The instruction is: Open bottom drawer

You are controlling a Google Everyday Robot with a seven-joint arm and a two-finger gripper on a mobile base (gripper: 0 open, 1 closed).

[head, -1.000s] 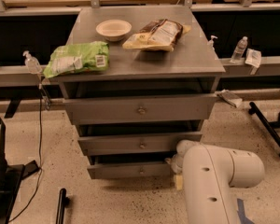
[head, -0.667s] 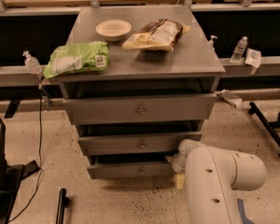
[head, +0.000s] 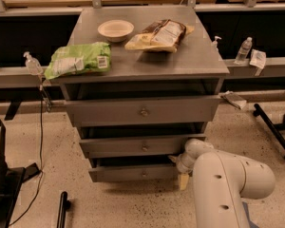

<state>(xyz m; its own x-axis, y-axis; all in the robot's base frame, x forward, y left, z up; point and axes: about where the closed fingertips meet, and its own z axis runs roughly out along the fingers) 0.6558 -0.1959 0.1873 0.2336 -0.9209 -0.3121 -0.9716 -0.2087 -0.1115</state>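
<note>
The gripper (head: 182,177) sits low at the right end of the bottom drawer (head: 123,173), largely hidden behind the wrist; only a pale tan part shows below the white housing, and it is fully open. Contact with the drawer front cannot be confirmed. The bottom drawer is the lowest of three grey fronts, just above the floor, with a dark gap showing above its top edge and a small round knob (head: 143,174) at centre. Above it are the middle drawer (head: 133,146) and the top drawer (head: 114,112), each front standing further forward than the one below. The arm (head: 228,184) enters from the lower right, cut off by the frame edge (its base is out of view), with the wrist bent left toward the cabinet. The grey cabinet top (head: 190,56) carries a cream bowl (head: 115,30), a green bag (head: 78,59) and a brown and yellow packet (head: 159,34). The floor (head: 256,137) is speckled; a clear bottle (head: 242,50) stands on a ledge to the right.
</note>
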